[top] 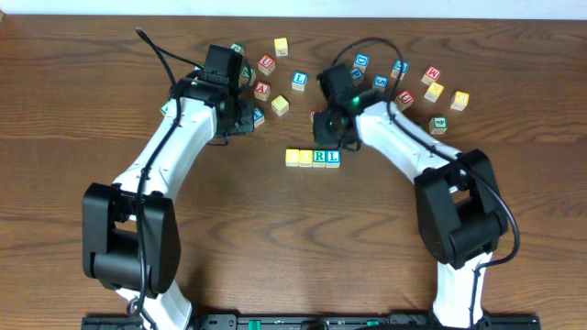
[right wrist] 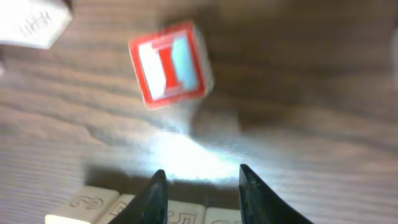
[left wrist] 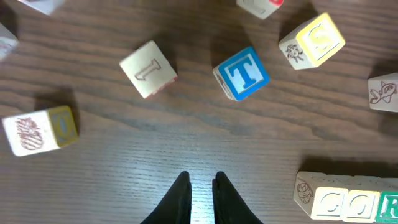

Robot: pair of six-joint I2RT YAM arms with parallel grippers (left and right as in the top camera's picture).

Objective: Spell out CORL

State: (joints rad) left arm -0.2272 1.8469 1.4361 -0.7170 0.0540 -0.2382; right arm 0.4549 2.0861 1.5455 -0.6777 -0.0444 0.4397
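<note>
Left gripper (top: 243, 117) of mine, seen from overhead, sits at about 10 o'clock from the letter row (top: 313, 158) and well apart from it. From this height I cannot tell how its jaws stand. My right gripper (top: 326, 130) hangs just at 12 o'clock of the letter row, near its right half. The four blocks lie side by side and touching on the table (top: 293, 238). The last two read a green R and a blue L; the first two are yellow and too small to read. Loose blocks (top: 281, 46) lie scattered at 12 o'clock from the row.

From my left wrist, the left gripper (left wrist: 200, 194) has its fingers drawn almost together with only a thin slit between them, gripping nothing, over bare wood. A blue T block (left wrist: 242, 73) lies at 1 o'clock from the fingertips, and a pale block with a brown letter (left wrist: 148, 68) lies at 11 o'clock. A yellow S block (left wrist: 314, 40) sits farther out at 2 o'clock. The letter row (left wrist: 348, 200) shows at 3 o'clock, with C, O and part of the R in view.

From my right wrist, the right gripper (right wrist: 204, 193) stands partly open with nothing held. The letter row (right wrist: 112, 208) lies at 6 o'clock, its pale side faces just under the fingertips and blurred. A red-framed block (right wrist: 171, 64) lies at 11 o'clock, apart from the row.
</note>
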